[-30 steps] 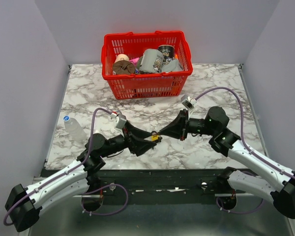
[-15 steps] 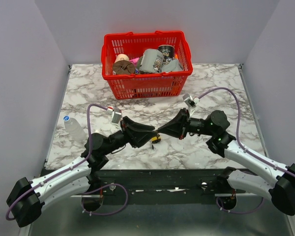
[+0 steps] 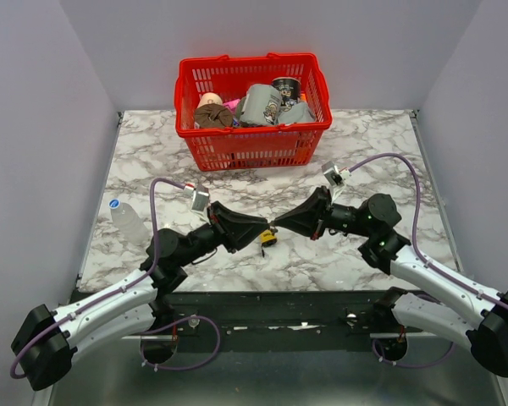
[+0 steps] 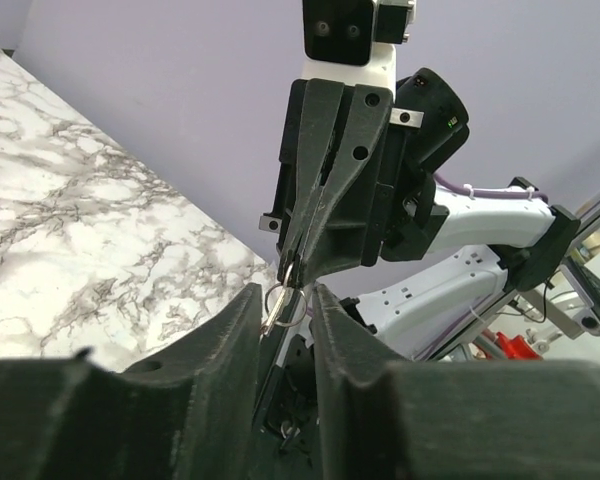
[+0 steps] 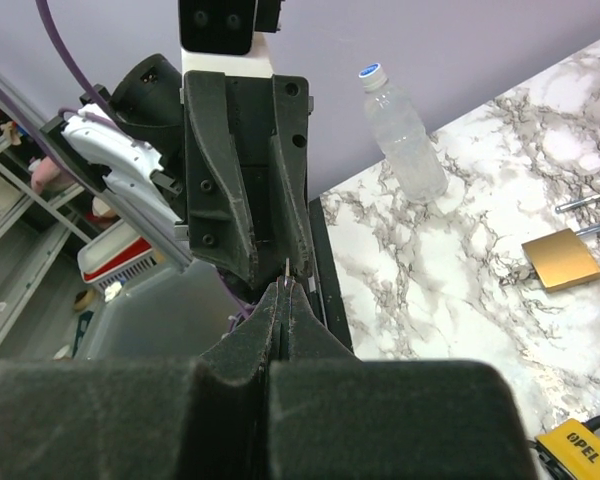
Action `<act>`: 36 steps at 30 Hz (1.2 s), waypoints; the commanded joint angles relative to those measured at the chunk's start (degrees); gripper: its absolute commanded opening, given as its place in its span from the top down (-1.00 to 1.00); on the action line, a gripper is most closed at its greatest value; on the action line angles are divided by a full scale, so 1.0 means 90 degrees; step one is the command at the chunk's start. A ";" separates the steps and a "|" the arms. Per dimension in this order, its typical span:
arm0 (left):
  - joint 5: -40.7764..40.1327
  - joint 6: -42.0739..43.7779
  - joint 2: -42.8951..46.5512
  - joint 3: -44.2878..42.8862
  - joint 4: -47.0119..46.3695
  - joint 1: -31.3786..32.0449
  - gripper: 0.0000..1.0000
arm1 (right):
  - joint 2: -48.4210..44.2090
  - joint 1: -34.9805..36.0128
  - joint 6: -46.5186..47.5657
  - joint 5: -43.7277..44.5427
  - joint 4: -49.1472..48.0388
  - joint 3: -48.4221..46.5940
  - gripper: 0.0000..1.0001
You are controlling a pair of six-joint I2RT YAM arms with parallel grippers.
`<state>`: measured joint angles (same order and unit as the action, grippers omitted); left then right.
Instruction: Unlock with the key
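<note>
My right gripper (image 3: 276, 226) is shut on the key (image 4: 273, 304), a slim grey blade with a wire ring hanging from its tips. In the right wrist view only the key's thin end (image 5: 286, 268) pokes past the shut gripper (image 5: 285, 286). My left gripper (image 3: 264, 227) meets it tip to tip above the table. Its jaws (image 4: 285, 292) stand narrowly open with the key and ring in the gap, the blade lying along the left finger. The small yellow-and-black padlock (image 3: 268, 239) lies on the marble just below both grippers and shows at the corner of the right wrist view (image 5: 580, 447).
A plain brass padlock (image 5: 560, 259) lies on the marble near a clear water bottle (image 3: 125, 222). A red basket (image 3: 252, 135) full of objects stands at the back. The table's near edge (image 3: 262, 292) runs just below the grippers.
My left gripper has lifted away from the yellow padlock toward the right gripper's tips, and its jaws have narrowed around the key. The right gripper stayed shut and rose slightly.
</note>
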<state>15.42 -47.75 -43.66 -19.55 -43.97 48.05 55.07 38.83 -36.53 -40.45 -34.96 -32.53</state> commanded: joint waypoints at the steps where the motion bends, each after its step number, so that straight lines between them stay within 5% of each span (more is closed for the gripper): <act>1: -0.0082 0.0012 -0.0061 -0.0035 -0.0144 0.0003 0.35 | -0.0142 -0.0008 0.0095 0.0304 -0.0178 0.0177 0.99; 12: -0.0083 0.0041 -0.0168 -0.0035 -0.0115 -0.0007 0.61 | -0.0210 -0.0008 0.0007 0.0412 -0.0227 0.0314 0.99; 22: 0.0054 -0.0007 -0.0315 -0.0054 -0.0242 -0.0007 0.32 | -0.0230 -0.0008 -0.0003 0.0441 -0.0237 0.0324 0.99; 26: 0.0035 0.0002 -0.0247 0.0004 -0.0262 -0.0007 0.55 | -0.0220 -0.0008 -0.0013 0.0461 -0.0227 0.0334 0.99; 30: 0.0035 0.0012 -0.0159 0.0062 -0.0261 -0.0007 1.00 | -0.0201 -0.0008 0.0045 0.0587 -0.0014 0.0314 0.99; 36: 0.0424 0.0615 0.0387 -0.0160 0.1122 -0.0114 1.00 | -0.0513 -0.0008 0.0835 0.0676 0.1574 -0.0172 0.58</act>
<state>15.90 -47.35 -43.97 -19.29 -41.52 48.07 52.88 39.03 -35.66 -36.67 -31.88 -30.39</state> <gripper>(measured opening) 0.009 0.139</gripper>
